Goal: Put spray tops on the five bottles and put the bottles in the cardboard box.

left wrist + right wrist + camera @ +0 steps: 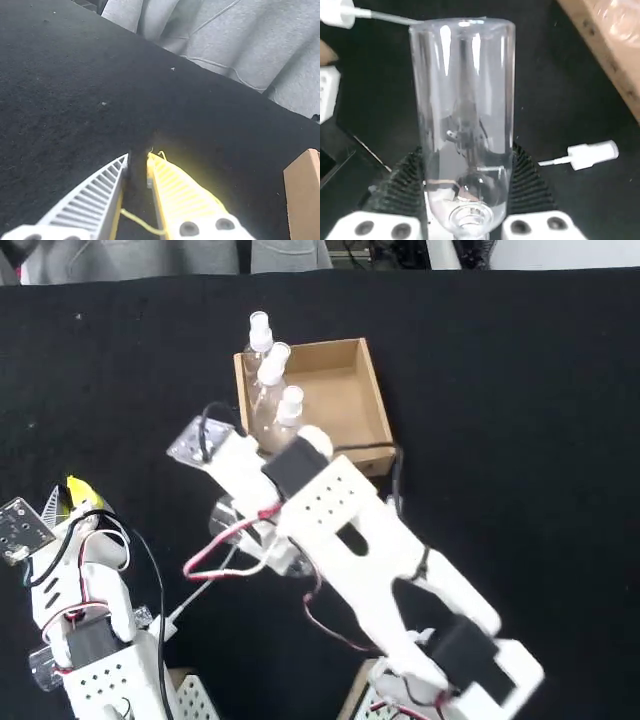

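1. Three capped clear bottles sit in the cardboard box.
2. The right gripper clamps an uncapped transparent bottle just beside the box. Two loose white spray tops lie on the black table.
3. The left gripper is closed and empty.

Black table carries cardboard box and 2 spray tops.

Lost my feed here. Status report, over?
Left gripper shut, empty. Right gripper shut on uncapped bottle. Three capped bottles in box. Two loose spray tops nearby.
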Motion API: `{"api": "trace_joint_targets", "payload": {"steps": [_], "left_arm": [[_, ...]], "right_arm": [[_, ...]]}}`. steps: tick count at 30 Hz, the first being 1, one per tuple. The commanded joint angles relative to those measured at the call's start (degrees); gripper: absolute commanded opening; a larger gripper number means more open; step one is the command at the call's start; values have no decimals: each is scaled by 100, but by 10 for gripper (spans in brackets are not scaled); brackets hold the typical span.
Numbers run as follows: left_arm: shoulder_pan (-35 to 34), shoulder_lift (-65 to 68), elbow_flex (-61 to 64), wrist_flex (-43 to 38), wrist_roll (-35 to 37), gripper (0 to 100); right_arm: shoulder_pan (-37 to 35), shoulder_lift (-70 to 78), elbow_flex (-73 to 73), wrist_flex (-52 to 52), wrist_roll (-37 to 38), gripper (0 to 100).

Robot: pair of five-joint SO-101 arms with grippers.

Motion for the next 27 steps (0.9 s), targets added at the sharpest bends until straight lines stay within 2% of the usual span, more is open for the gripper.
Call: {"api": "trace_joint_targets", "payload": {"steps": [1,8,11,22,27], "left_arm": [[-13,-35,127,-149,-53,54],[-22,-26,127,-141,-53,54],[-22,-26,127,-141,-53,54],[-31,-26,127,-141,-53,54],[-31,-26,127,-141,-53,54]], "right_arm": [[105,-848,321,158,-229,18],[105,-1974,1015,149,-888,18],[352,-2308,1182,149,-1160,18],[3077,-2527,1235,26,-1222,18],[3930,-2527,1235,26,-1222,18]]}}
